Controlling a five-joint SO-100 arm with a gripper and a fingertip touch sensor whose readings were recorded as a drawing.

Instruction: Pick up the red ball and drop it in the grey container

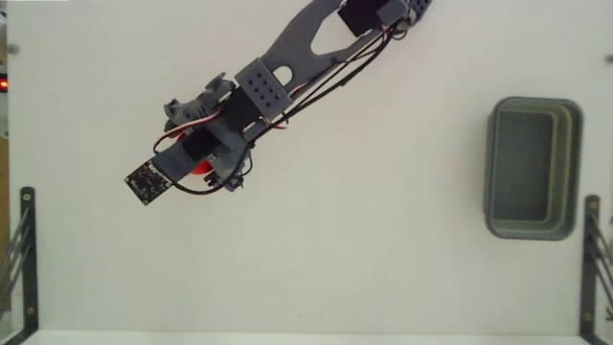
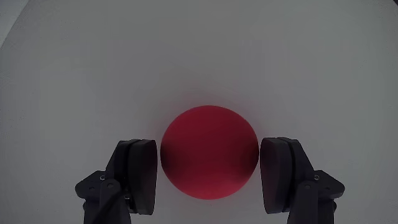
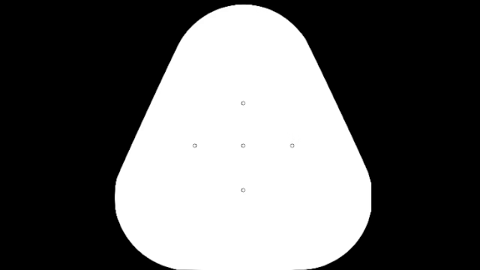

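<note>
In the wrist view the red ball [image 2: 209, 152] sits on the white table between my gripper's [image 2: 209, 144] two dark fingers [image 2: 140, 174]. The pads press against its left and right sides, so the gripper is shut on it. In the fixed view the gripper [image 1: 198, 169] is left of centre, and only a sliver of the red ball [image 1: 202, 173] shows beneath it. The grey container [image 1: 498, 168], a rounded rectangular tub with a thick rim, stands empty at the far right, well away from the gripper.
The arm [image 1: 306, 48] reaches in from the top of the fixed view down to the left. Black metal brackets [image 1: 24, 249] stand at the lower left and lower right [image 1: 594, 259] table edges. White table lies between gripper and container.
</note>
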